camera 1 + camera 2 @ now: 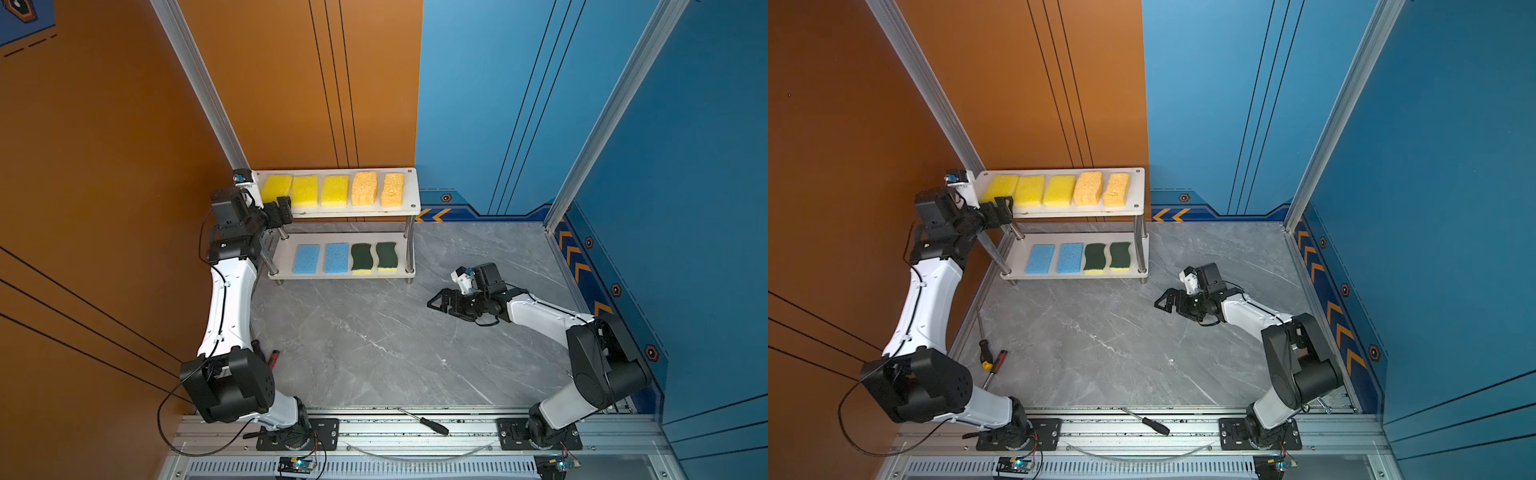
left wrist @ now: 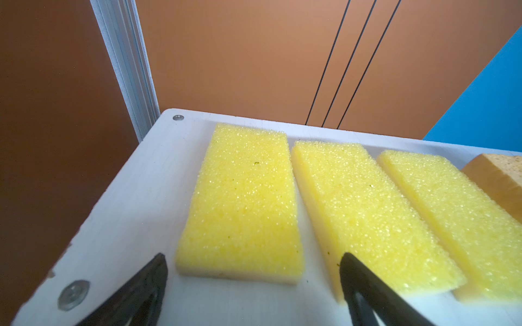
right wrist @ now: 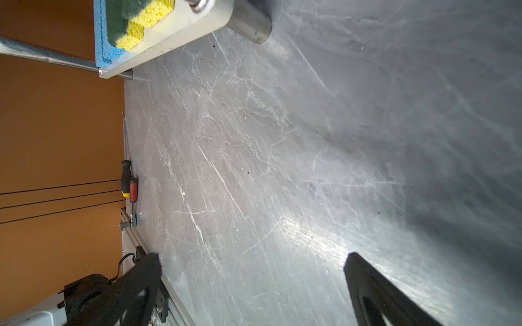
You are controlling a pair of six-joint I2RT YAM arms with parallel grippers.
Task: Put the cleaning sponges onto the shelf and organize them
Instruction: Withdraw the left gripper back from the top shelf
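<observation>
Front rail: one black-handled screwdriver (image 1: 434,427) lying loose, not part of the task. Two more screwdrivers (image 1: 986,354) sit at the left edge of the desk (image 1: 374,353), which carries no sponge in any view.

Right claw (image 1: 436,300) hovers low over the desk on the right side, well apart from the shelf, jaws spread, nothing between them.

Shelf (image 1: 412,200) stands at the far left corner of the desk. Lower board (image 1: 286,255): two light blue sponges (image 1: 306,258) side by side, then two green-on-yellow scrub sponges (image 1: 362,257) beside them, all flat.

Left claw (image 1: 279,204) is at the near left corner of the top board, released. In the left wrist view the fingers (image 2: 367,285) stand apart with the near end of the leftmost yellow sponge (image 2: 240,203) in the gap, a clear space on each side.

Top board: three yellow sponges (image 1: 305,190) in a row, then two orange sponges (image 1: 364,188) towards the right end.

Count: 3 yellow, 2 orange, 2 blue, 2 green-on-yellow – nine, all on the shelf.

Step, judged: the let-go of the last sponge, so the task is about done. Next move: back the left claw straight off without snagging that sponge – it sits slightly skewed to its neighbour, so maybe a light nudge to square it.
</observation>
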